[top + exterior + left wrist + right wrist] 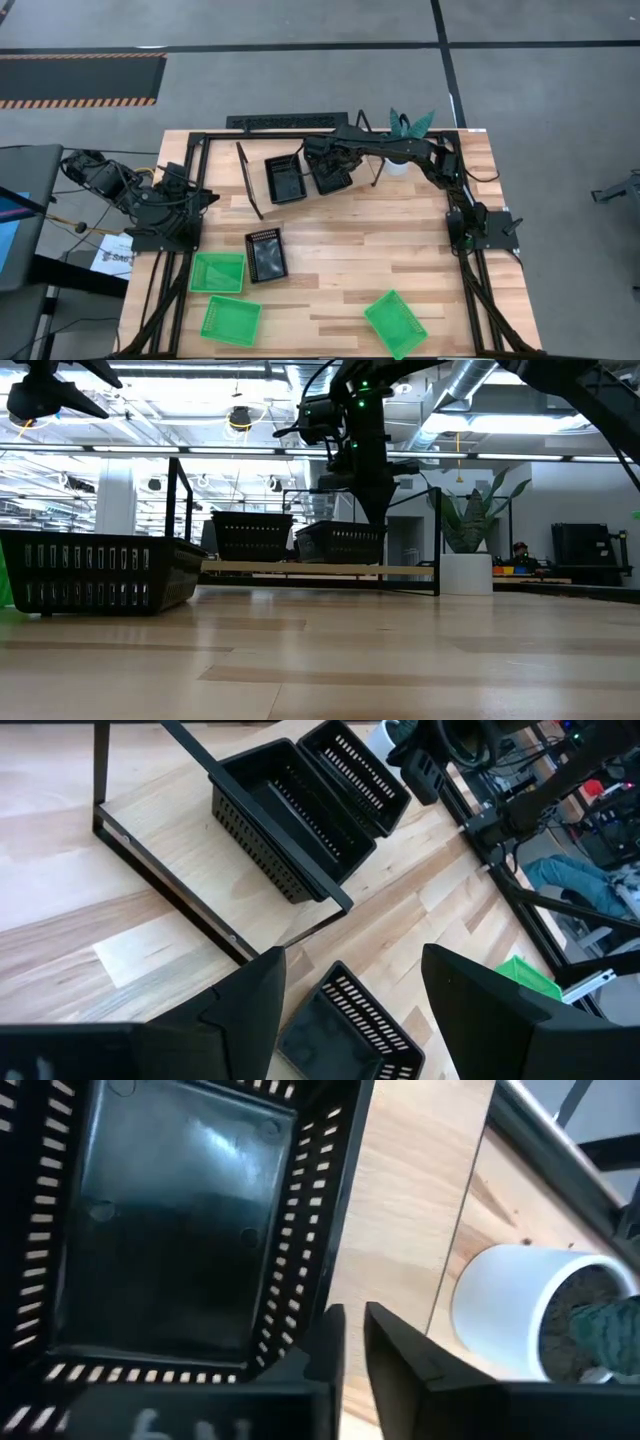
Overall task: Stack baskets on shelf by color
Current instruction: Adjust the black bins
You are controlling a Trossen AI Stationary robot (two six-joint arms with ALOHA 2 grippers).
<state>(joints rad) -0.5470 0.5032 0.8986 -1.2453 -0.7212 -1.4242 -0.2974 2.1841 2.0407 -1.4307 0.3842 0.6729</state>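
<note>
The shelf (pixel 170 840) stands at the table's far side. One black basket (pixel 285 178) sits flat on its board. My right gripper (pixel 322 158) is over the shelf, nearly shut beside a second black basket (pixel 333 175) just right of the first; in the low view this basket (pixel 340 542) sits flat on the board. A third black basket (pixel 266 253) lies on the table's middle. Three green baskets (pixel 218 272), (pixel 230 320), (pixel 395 323) lie near the front edge. My left gripper (pixel 352 960) is open and empty at the table's left side (pixel 196 193). My right gripper is just outside the black basket at a corner of its rim (pixel 312 1342), where a long wall meets a short one. The fingers (pixel 400 1365) come from above, nearly closed, with no rim between them. The basket rests on the shelf board.
A white pot with a plant (pixel 398 163) stands at the shelf's right end, close to my right arm. The shelf's black posts (pixel 180 510) rise above the board. Black frame rails run along the table's left and right sides. A person sits in the room behind (pixel 518 552).
</note>
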